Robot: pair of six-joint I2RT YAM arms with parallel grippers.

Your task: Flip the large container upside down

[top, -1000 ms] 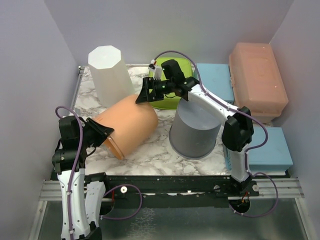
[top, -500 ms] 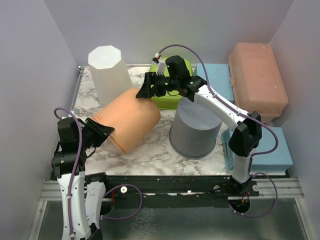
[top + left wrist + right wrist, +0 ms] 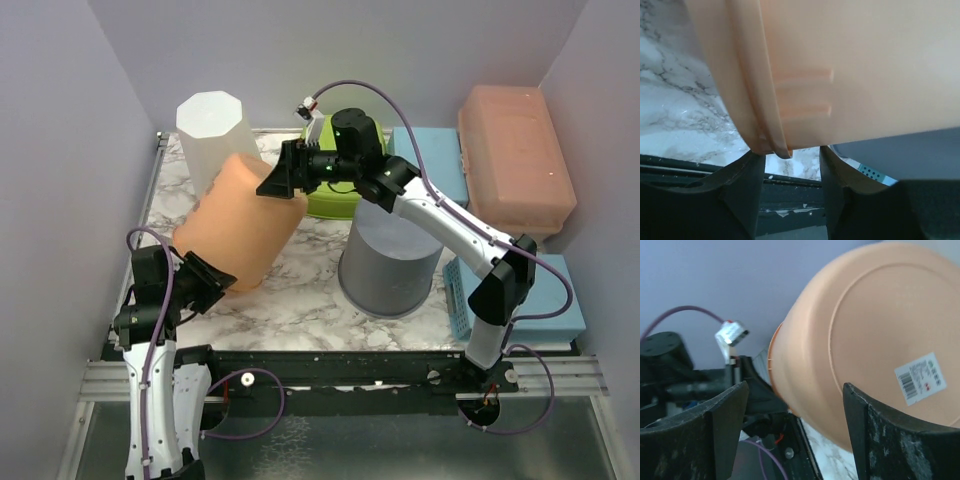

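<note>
The large orange container (image 3: 235, 225) stands tilted on the marble table, base up and to the right, rim down at the near left. My left gripper (image 3: 215, 285) is open at the lower rim; in the left wrist view the rim (image 3: 772, 145) lies just beyond the spread fingertips of the gripper (image 3: 790, 152). My right gripper (image 3: 275, 183) is open against the container's raised base. In the right wrist view the base (image 3: 880, 340) with a barcode sticker (image 3: 918, 377) fills the space in front of that gripper (image 3: 795, 390).
A white octagonal container (image 3: 212, 135) stands behind the orange one. A grey upturned bucket (image 3: 390, 262) is to its right, a green bowl (image 3: 330, 205) behind. Blue boxes (image 3: 430, 160), a salmon lidded box (image 3: 515, 160) and a blue basket (image 3: 455, 290) line the right side.
The orange container has tipped from lying on its side to steeply tilted, base raised. My right gripper has moved left and up with the base. My left gripper has dropped toward the near edge.
</note>
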